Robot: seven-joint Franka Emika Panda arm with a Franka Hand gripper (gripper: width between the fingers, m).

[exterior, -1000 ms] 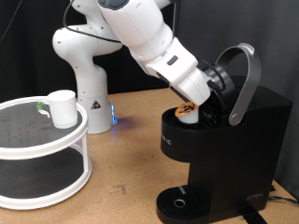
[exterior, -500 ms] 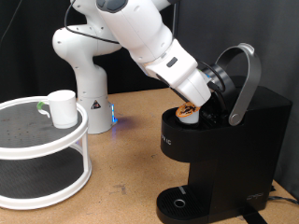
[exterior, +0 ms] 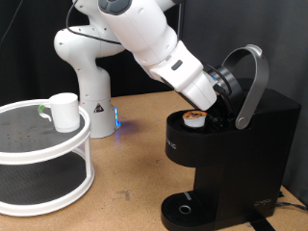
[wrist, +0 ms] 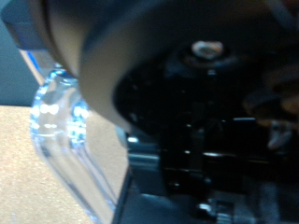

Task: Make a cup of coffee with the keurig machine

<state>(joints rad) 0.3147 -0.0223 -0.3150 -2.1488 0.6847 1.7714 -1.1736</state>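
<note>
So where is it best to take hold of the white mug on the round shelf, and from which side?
Probably the white mug by its rim, claw coming straight down: it stands upright and open-topped on the shelf's top tier, with nothing above it. Its handle is not visible here.

mug [exterior: 64,111]: plain white cylinder, upright, at the left of the exterior view, standing on the top tier of a round white two-tier stand [exterior: 19,149], near that tier's right edge.
coffee maker [exterior: 231,159]: large black boxy machine in the lower right of the exterior view; lid raised, its silver-grey curved handle [exterior: 252,82] tilted up and back.
pod chamber: open, with a small tan-topped pod [exterior: 195,117] seated in it.
drip tray [exterior: 183,209]: round, black, at the machine's foot, bottom centre-right.
wrist view: blurred dark machine parts; details cannot be told.
</note>
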